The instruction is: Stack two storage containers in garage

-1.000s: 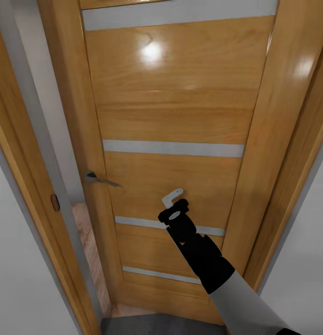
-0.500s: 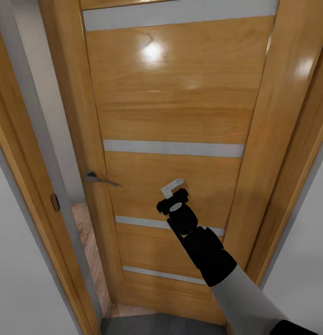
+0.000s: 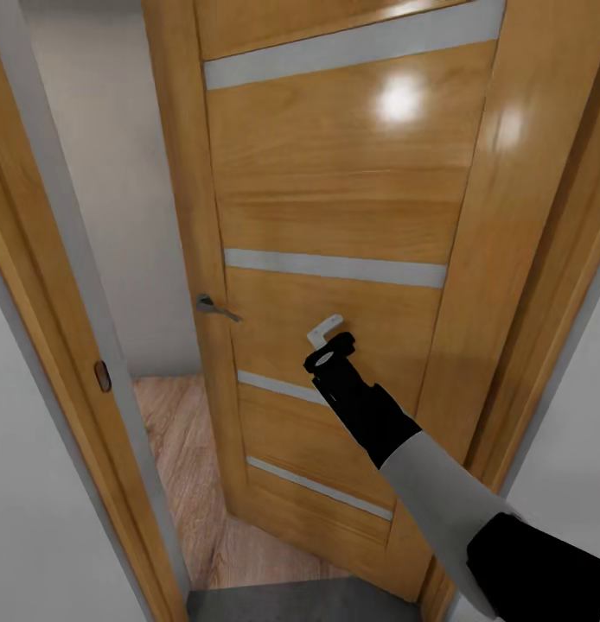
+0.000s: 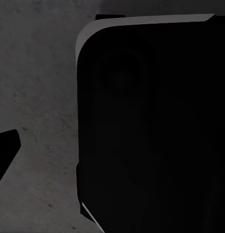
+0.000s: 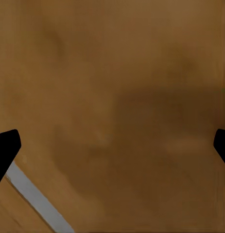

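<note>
The right gripper point(image 3: 330, 341) is pressed up to the wooden door point(image 3: 335, 190), between two of its grey stripes. In the right wrist view both fingertips point(image 5: 5, 148) stand far apart at the picture's edges, so the jaws are wide open with nothing between them (just the door panel close ahead). The door is ajar, and past its handle point(image 3: 215, 307) light wood planks point(image 3: 183, 449) show. In the left wrist view one dark fingertip point(image 4: 4, 150) hangs over grey concrete floor point(image 4: 39, 97); its opening cannot be told.

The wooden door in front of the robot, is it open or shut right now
Partly open: the wooden door stands angled off its frame, with wood-plank floor visible through the gap.
</note>
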`<state>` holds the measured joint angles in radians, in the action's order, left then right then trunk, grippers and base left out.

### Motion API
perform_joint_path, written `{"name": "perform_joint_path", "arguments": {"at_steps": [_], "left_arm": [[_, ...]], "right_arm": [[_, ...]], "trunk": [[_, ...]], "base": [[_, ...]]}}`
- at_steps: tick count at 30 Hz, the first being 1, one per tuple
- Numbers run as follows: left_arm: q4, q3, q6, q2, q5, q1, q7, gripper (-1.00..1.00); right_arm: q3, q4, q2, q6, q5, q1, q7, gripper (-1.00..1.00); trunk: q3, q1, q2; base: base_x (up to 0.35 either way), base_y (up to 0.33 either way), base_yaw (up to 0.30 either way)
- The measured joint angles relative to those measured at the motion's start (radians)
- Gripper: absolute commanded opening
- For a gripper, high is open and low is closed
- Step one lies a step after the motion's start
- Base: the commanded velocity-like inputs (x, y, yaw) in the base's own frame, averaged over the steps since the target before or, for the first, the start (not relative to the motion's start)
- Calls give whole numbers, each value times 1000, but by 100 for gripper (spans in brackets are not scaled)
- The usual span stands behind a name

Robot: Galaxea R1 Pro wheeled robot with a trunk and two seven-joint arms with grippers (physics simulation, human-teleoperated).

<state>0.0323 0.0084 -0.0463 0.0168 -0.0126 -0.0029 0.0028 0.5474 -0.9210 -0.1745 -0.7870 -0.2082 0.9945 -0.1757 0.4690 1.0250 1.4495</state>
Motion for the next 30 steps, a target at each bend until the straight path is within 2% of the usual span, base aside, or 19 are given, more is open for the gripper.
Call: {"name": "perform_joint_path", "arguments": {"at_steps": [4,12,14,15,16,17,18,22,27,30], "left_arm": [[0,0,0,0,0,0,0,100],[0,0,0,0,0,0,0,100],[0,0,0,0,0,0,0,100],[0,0,0,0,-1,0,0,100],[0,0,0,0,0,0,0,100],[0,0,0,0,0,0,0,100],[0,0,0,0,0,0,0,100],[0,0,0,0,-1,0,0,100],[-1,0,0,0,0,0,0,100],[0,0,0,0,0,0,0,100]], "right_arm": [[13,15,0,8,39,5,-55,100],[0,18,0,17,45,10,-71,100],[1,55,0,18,41,37,-77,100],[22,123,0,27,66,79,-80,100],[3,166,0,41,66,108,-87,100],[-2,204,0,55,71,131,-96,100],[0,260,0,81,122,161,-123,100],[1,297,0,101,174,180,-159,100],[1,305,0,108,194,186,-167,100],[-1,356,0,112,210,225,-165,100]], "trunk": [[0,0,0],[0,0,0],[0,0,0],[0,0,0],[0,0,0],[0,0,0],[0,0,0],[0,0,0],[0,0,0],[0,0,0]], "base": [[0,0,0],[0,0,0],[0,0,0],[0,0,0],[0,0,0],[0,0,0],[0,0,0],[0,0,0],[0,0,0],[0,0,0]]}}
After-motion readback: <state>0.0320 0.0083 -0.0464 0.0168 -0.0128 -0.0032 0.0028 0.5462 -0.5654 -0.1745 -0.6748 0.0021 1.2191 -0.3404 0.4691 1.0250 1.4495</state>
